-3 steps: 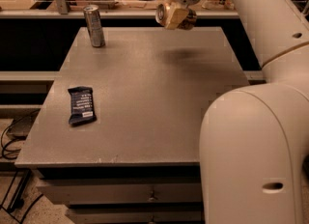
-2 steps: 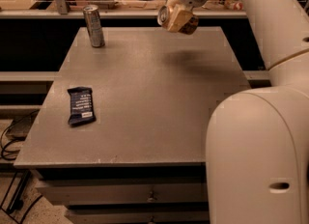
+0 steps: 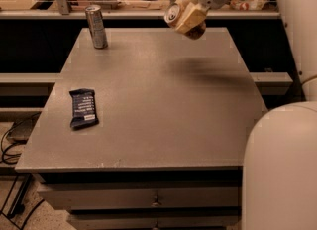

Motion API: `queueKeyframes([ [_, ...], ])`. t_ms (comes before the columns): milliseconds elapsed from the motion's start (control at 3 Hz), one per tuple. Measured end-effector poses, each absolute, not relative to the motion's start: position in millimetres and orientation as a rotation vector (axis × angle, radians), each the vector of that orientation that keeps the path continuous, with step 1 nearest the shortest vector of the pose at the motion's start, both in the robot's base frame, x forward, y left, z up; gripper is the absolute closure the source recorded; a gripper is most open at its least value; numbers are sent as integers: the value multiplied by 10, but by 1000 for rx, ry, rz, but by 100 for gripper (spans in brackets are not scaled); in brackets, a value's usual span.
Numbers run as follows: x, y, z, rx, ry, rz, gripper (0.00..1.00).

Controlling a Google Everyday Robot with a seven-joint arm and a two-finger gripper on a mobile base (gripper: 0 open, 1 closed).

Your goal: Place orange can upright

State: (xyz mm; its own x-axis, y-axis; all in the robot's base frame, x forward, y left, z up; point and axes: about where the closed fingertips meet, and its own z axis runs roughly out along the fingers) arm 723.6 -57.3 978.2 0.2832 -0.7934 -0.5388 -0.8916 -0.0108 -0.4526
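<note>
Warm, dim indoor lighting, falling from overhead. The grey worktop (image 3: 163,125) carries a soft matte sheen, lighter toward its far edge and duller at the near corners. The gripper (image 3: 190,16), clasping the orange can (image 3: 179,15) in the air above the far right part of the worktop, catches the strongest light. It casts a diffuse dark shadow (image 3: 198,69) on the surface beneath (edges indistinct). The space below the near edge lies in deep shade.

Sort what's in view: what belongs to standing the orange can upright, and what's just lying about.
Job in hand:
orange can, tilted, held aloft over the far right of the table
tool, gripping it up there

Lying about:
slim silver can, standing far left
dark snack packet, left side
</note>
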Motion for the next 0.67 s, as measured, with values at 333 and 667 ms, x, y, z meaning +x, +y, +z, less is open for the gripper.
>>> queueKeyframes([
  [333,7068,-663,9867,-1586,1465,376,100],
  [667,6975,-726,9883,-1452,1440,479,100],
])
